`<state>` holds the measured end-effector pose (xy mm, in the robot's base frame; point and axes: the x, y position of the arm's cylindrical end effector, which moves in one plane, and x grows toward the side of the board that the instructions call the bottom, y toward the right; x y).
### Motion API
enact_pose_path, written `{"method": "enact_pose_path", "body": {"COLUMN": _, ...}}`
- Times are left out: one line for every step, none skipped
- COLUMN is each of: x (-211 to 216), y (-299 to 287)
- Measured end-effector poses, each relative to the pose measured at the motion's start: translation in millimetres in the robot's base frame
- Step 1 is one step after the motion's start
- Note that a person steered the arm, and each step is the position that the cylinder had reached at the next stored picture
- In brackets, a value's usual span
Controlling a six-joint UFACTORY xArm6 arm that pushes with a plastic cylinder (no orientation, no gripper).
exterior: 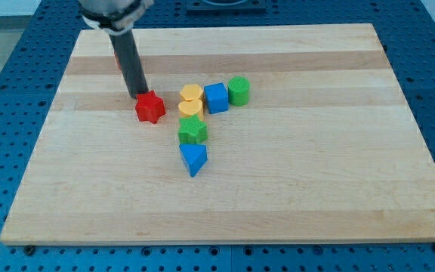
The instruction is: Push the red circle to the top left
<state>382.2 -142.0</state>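
My rod comes down from the view's top left, and my tip (140, 97) rests on the board just above and left of a red star block (150, 108), touching or nearly touching it. A thin sliver of a red block (116, 60) shows at the rod's left edge, higher up near the top left of the board. The rod hides most of it, so its shape cannot be made out.
Right of the star lies a cluster: two yellow blocks (191, 93) (190, 108), a blue cube (216, 98), a green round block (239, 90), a green star (192, 131) and a blue triangle (193, 159). The wooden board (316, 174) lies on a blue perforated table.
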Motion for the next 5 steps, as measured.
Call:
{"method": "enact_pose_path", "body": {"x": -23, "y": -6}}
{"method": "enact_pose_path", "body": {"x": -55, "y": -15}}
{"method": "enact_pose_path", "body": {"x": -63, "y": -15}}
{"method": "enact_pose_path", "body": {"x": -82, "y": -19}}
{"method": "enact_pose_path", "body": {"x": -89, "y": -34}}
